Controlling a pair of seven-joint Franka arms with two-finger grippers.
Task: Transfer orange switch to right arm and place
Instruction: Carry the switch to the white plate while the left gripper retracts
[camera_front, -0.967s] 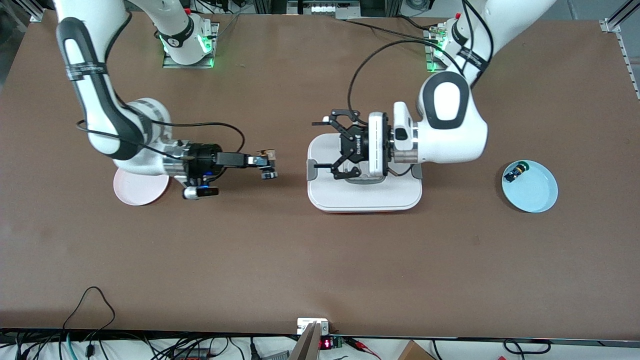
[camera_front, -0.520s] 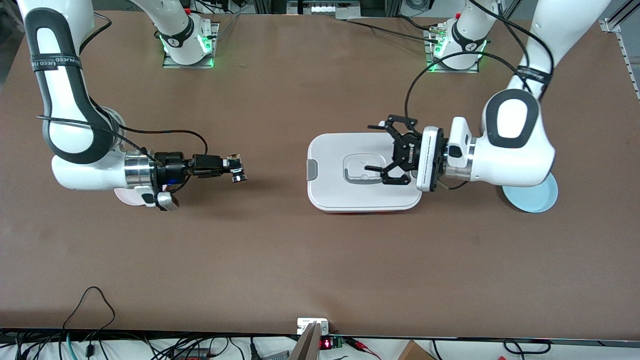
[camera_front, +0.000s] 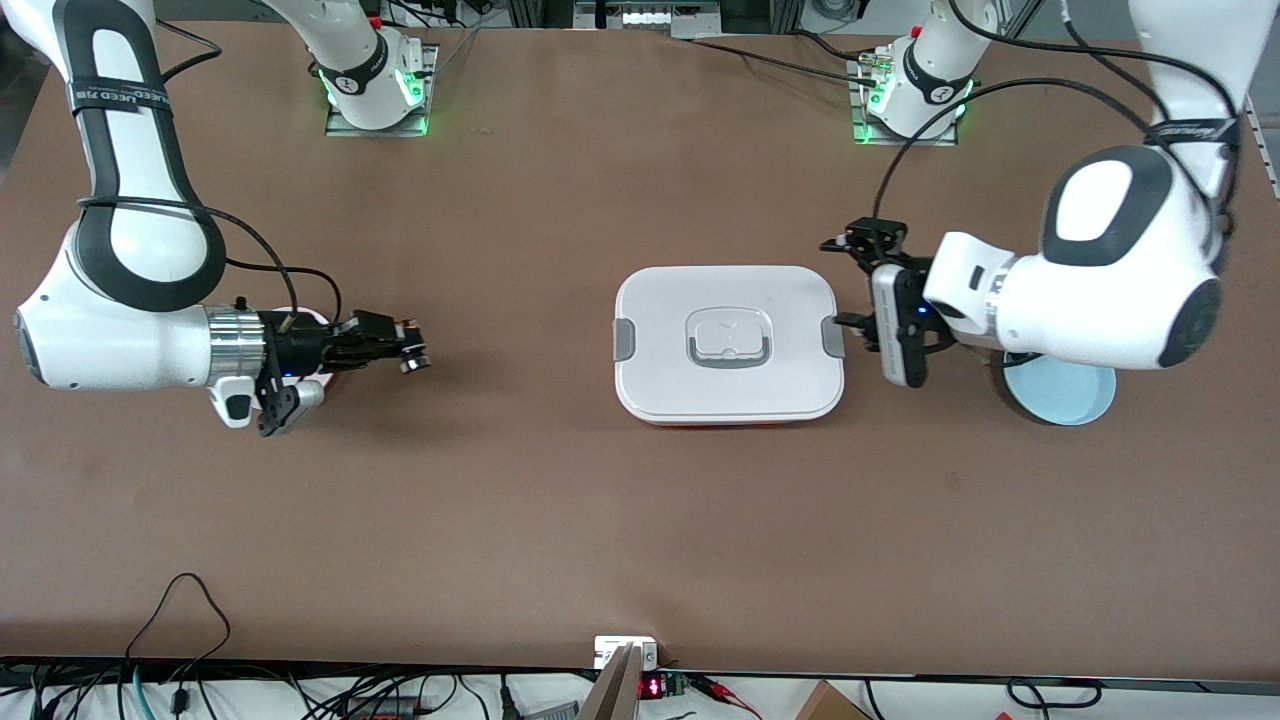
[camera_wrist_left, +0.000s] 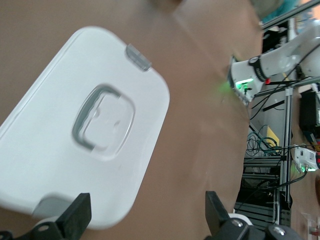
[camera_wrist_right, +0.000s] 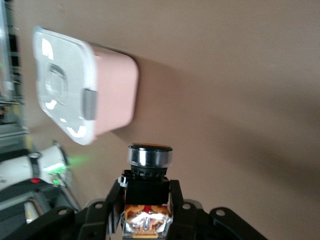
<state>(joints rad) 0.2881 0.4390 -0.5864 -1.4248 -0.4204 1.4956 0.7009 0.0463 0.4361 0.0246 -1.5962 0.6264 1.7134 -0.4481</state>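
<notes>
The orange switch (camera_front: 412, 359), a small black block with an orange-brown end, is gripped in my right gripper (camera_front: 405, 352), held level over bare table between the pink plate (camera_front: 305, 317) and the white container (camera_front: 728, 400). In the right wrist view the fingers (camera_wrist_right: 112, 200) clamp the switch (camera_wrist_right: 148, 192) on both sides, its silver-ringed cap pointing away from the gripper (camera_wrist_right: 148, 202). My left gripper (camera_front: 850, 280) is open and empty, just off the container's end toward the left arm. In the left wrist view its gripper (camera_wrist_left: 145, 217) spans the container's lid corner and table.
The white-lidded container (camera_wrist_left: 85, 135) with pink walls (camera_wrist_right: 112, 92) sits mid-table. A light blue plate (camera_front: 1070, 400) lies partly under the left arm. The pink plate is mostly hidden under the right arm. Cables run along the table's front edge.
My right gripper has drawn back toward the pink plate with the switch still in it. My left gripper has moved off the container's lid toward the blue plate, staying open.
</notes>
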